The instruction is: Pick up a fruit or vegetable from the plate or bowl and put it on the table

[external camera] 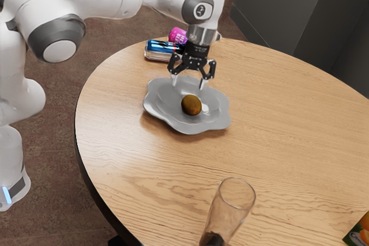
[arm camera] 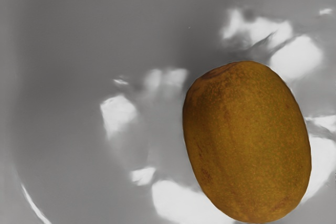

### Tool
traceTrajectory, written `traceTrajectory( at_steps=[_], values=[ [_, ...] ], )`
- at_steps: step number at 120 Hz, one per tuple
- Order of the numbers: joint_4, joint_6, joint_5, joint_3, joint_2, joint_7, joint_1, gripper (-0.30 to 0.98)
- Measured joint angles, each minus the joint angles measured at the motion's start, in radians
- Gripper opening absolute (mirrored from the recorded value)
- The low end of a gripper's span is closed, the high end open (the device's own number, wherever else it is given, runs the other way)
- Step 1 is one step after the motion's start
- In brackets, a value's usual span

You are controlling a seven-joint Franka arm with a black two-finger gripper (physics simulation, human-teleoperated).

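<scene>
Now the pincer [external camera: 188,84] is hanging wide over the grey plate [external camera: 155,109], where the brown fruit [external camera: 191,105] is resting, and the rounded wooden counter [external camera: 282,125] is curving above a mottled brown floor [external camera: 55,142].

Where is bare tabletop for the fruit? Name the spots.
The table is widely bare to the exterior view's right of the plate; another patch lies between plate and glass. It is crowded beyond the plate, by the blue and pink cans, with the tool over the plate.
</scene>
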Motion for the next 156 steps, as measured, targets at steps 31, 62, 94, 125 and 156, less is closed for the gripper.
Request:
traceTrajectory(
  at_steps=[31,62,94,125,156],
  values=[
    [0.045,0.059,0.004,-0.265,0.025,-0.011,0.297,0.69],
    [0.041,0.088,-0.018,-0.307,0.064,-0.018,0.296,0.69],
    [0.025,0.121,-0.059,-0.337,0.143,-0.022,0.298,0.69],
    [0.017,0.147,-0.078,-0.341,0.157,-0.025,0.300,0.33],
    [0.201,0.157,-0.049,-0.348,0.116,-0.010,0.302,0.25]
  ],
)
